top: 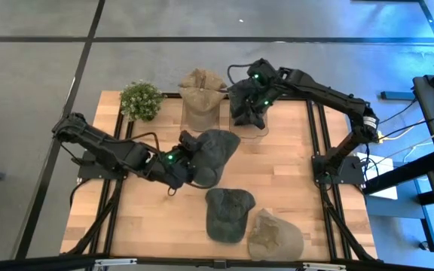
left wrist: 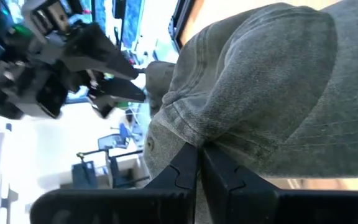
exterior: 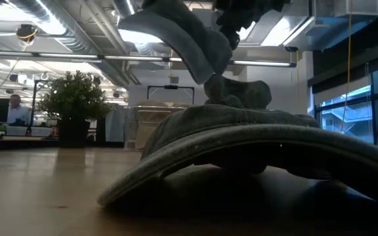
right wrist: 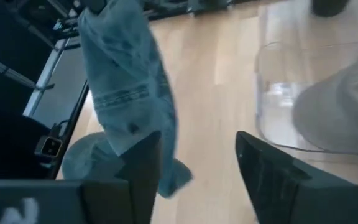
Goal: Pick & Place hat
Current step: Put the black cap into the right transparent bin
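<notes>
Left claw (top: pixel 178 167), frame centre-left, clenched on edge of grey hat (top: pixel 213 154); hat stretches right and up from it, long axis slanting toward clear stand (top: pixel 249 129). Right claw (top: pixel 249 111), upper centre, spread, empty; nearer stand. Left wrist view alone shows pinched fold. Desk (top: pixel 292 173) below.

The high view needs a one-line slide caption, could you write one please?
Left gripper shut on grey hat; right gripper open above a clear stand.
</notes>
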Available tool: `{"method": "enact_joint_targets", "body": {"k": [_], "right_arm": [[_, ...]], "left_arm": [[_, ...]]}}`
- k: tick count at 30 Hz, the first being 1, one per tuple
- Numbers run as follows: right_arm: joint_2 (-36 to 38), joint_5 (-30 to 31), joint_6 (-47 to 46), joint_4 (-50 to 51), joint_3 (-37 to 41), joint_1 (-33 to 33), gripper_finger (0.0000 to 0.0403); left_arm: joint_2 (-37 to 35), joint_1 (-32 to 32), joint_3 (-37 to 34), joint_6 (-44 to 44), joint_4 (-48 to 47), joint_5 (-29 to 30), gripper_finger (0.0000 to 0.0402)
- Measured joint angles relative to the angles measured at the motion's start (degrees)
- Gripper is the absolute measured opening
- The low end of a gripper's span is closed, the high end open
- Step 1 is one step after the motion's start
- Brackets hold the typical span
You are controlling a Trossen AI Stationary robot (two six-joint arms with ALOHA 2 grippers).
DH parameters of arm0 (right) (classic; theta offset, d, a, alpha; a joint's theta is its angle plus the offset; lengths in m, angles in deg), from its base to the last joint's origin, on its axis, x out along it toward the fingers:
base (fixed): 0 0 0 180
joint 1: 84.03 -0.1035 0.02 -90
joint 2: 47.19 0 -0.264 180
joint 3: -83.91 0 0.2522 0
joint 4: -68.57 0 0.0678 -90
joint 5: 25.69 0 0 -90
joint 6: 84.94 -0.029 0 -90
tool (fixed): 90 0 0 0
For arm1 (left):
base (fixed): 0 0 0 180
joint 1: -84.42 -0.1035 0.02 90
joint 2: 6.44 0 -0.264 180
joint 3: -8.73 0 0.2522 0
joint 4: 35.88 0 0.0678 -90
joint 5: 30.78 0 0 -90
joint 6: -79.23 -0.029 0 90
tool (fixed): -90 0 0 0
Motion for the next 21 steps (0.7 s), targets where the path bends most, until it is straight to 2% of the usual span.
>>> {"method": "enact_joint_targets", "body": {"k": [8,11,15,21], "right_arm": [[-2.5,0.5,2.0,0.0,0.0,-3.3,0.0303],[-3.4,1.6,2.0,-1.8,0.0,-4.5,0.0326],[-4.5,5.5,1.9,-2.8,0.0,-6.3,0.0337],[-4.5,5.1,2.0,-3.1,0.0,-7.8,0.0329]], "left_arm": [[0.0,-1.9,0.0,-5.8,5.8,-3.4,0.0004],[0.0,-2.4,0.0,-7.2,6.5,-3.3,0.0004],[0.0,-3.3,0.0,-8.5,6.5,-2.4,0.0004],[0.0,-4.7,0.0,-8.5,6.5,-2.8,0.0004]]}}
